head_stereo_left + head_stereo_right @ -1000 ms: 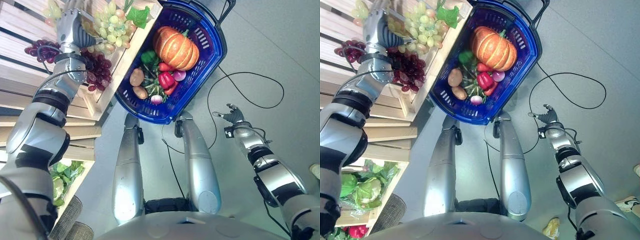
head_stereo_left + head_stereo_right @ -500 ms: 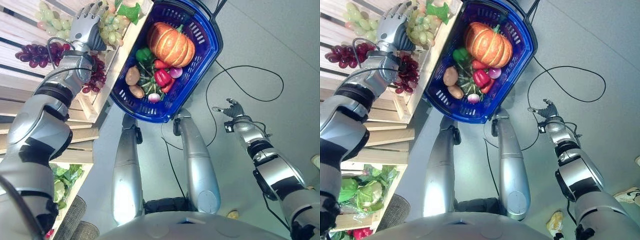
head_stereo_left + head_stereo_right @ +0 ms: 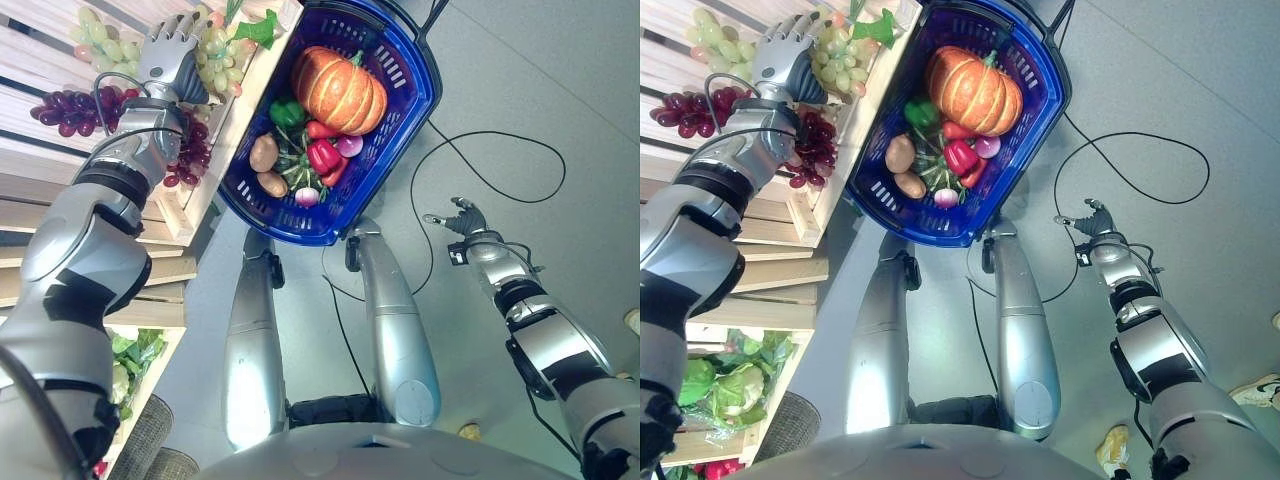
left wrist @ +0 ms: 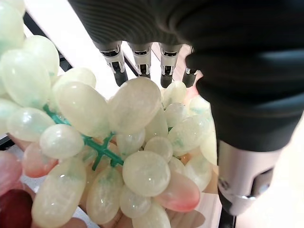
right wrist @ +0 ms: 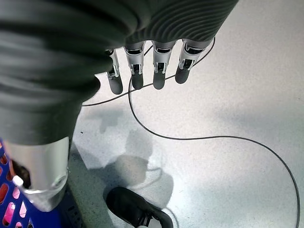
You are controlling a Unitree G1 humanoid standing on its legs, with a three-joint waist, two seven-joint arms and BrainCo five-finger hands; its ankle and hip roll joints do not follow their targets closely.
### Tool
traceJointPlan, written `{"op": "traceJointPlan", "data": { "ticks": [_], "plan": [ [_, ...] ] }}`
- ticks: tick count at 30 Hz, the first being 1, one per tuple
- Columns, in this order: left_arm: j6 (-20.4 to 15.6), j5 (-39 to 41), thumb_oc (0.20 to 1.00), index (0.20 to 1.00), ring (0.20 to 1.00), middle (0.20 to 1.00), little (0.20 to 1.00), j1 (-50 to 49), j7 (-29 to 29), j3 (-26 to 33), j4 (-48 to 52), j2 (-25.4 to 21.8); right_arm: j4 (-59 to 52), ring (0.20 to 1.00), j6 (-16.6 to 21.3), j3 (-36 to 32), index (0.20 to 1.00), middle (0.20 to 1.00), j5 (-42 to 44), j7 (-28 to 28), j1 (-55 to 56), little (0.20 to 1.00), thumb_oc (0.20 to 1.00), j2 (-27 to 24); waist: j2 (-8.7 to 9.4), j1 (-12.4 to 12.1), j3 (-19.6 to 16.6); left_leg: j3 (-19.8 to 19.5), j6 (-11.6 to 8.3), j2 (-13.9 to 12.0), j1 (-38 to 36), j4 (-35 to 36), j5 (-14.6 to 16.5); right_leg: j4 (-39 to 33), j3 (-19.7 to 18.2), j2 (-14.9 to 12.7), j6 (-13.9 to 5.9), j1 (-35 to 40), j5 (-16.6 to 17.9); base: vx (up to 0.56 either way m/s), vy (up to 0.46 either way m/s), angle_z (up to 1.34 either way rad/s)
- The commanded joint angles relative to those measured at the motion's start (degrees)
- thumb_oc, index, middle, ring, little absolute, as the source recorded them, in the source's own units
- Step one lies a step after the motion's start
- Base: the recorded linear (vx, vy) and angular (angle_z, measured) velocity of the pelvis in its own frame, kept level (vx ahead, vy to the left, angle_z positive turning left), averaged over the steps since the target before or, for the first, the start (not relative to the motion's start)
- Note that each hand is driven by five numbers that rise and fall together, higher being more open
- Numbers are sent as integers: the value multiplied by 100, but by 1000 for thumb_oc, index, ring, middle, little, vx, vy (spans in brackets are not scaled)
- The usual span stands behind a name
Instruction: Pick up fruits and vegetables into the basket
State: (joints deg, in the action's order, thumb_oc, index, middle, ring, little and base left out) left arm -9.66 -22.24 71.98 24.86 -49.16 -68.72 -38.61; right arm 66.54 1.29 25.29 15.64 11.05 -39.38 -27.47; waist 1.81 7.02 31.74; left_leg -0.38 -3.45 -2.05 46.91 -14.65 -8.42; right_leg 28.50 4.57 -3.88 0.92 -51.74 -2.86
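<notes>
Your left hand [image 3: 172,55] sits over the green grapes [image 4: 118,156] in the wooden crate [image 3: 232,130], fingers [image 4: 141,57] straight and spread above the bunch, not closed on it. Dark red grapes [image 3: 75,105] lie beside your wrist in the same crate. The blue basket [image 3: 400,130] stands just beside the crate, holding a pumpkin [image 3: 338,90], a red pepper [image 3: 325,157], a green pepper [image 3: 288,111] and two potatoes [image 3: 264,152]. Your right hand [image 3: 462,222] hangs over the grey floor [image 3: 560,90], well apart from the basket, its fingers [image 5: 160,66] straight and empty.
</notes>
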Motion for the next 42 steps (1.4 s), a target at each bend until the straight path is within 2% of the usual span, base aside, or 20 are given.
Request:
{"op": "traceJointPlan", "data": {
  "ticks": [1,6,7,8,9,20,25,32,34,35,36,37,42],
  "plan": [
    [178,-275,1000,1000,1000,1000,1000,-258,-104,259,-393,158,85,1000,-34,121,1000,1000,6,66,156,1000,1000,-169,126,-86,-195,101,2,65,211,-929,803,-547,-143,252,-450,128,416,0,0,0],
    [347,-264,1000,1000,1000,1000,1000,-323,-210,254,-582,195,89,1000,-47,140,1000,1000,9,75,102,1000,1000,-160,144,-79,-195,86,-6,72,229,-940,808,-553,-152,266,-447,110,424,1,4,-2],
    [370,-288,900,900,900,900,900,-331,-215,266,-599,198,79,1000,-49,148,1000,1000,17,80,99,1000,1000,-161,151,-78,-195,85,-8,67,234,-936,805,-558,-156,271,-447,109,425,0,0,0],
    [365,-306,467,467,467,467,467,-340,-235,273,-628,204,81,1000,-45,143,1000,1000,8,83,89,1000,1000,-159,156,-76,-195,86,-11,63,245,-937,801,-559,-160,274,-449,101,427,0,0,0],
    [361,-299,200,200,200,200,200,-349,-245,274,-664,213,80,1000,-53,148,1000,1000,15,92,76,1000,1000,-159,167,-76,-195,82,-14,64,261,-939,802,-568,-157,276,-447,89,436,0,0,0],
    [315,-261,200,200,200,200,200,-355,-328,317,-805,246,100,1000,-55,171,1000,1000,5,59,-21,1000,1000,-206,219,-69,-195,56,-22,52,385,-883,790,-635,-179,308,-453,-19,470,0,1,0],
    [497,-304,200,200,200,200,200,-394,-449,284,-834,302,108,1000,-40,170,1000,1000,9,117,-37,1000,1000,-138,246,-70,-195,25,-15,52,434,-865,801,-657,-183,325,-469,-64,494,0,0,0],
    [531,-290,200,200,200,200,200,-507,-480,313,-906,299,109,1000,-56,184,1000,1000,17,104,-65,1000,1000,-157,237,-76,-195,24,-23,60,394,-833,793,-706,-182,314,-473,-22,506,-1,0,0],
    [513,-185,200,200,200,200,200,-543,-322,325,-912,307,120,1000,-65,195,1000,1000,22,114,-92,1000,1000,-150,230,-86,-195,13,-27,69,402,-840,789,-719,-179,305,-469,-18,509,0,0,0],
    [378,-68,667,667,667,667,667,-549,-63,377,-901,297,140,1000,-51,202,1000,1000,21,108,-99,1000,1000,-144,223,-94,-195,10,-28,69,402,-840,788,-715,-182,301,-472,-20,506,0,0,0],
    [315,1,944,944,944,944,944,-548,-41,382,-893,294,141,1000,-49,205,1000,1000,21,109,-98,1000,1000,-143,223,-95,-195,9,-29,69,403,-844,789,-713,-182,300,-473,-21,506,0,0,0],
    [122,269,1000,1000,1000,1000,1000,-526,11,476,-874,298,157,1000,-35,207,1000,1000,33,102,-95,1000,1000,-140,222,-102,-195,6,-29,66,397,-832,784,-709,-184,303,-470,-15,493,0,0,0],
    [-206,-26,1000,1000,1000,1000,1000,-456,152,535,-750,292,146,1000,-43,166,1000,1000,50,117,-61,1000,1000,-118,215,-127,-195,-12,-23,94,385,-852,807,-696,-150,291,-469,5,475,0,0,0]
  ]
}}
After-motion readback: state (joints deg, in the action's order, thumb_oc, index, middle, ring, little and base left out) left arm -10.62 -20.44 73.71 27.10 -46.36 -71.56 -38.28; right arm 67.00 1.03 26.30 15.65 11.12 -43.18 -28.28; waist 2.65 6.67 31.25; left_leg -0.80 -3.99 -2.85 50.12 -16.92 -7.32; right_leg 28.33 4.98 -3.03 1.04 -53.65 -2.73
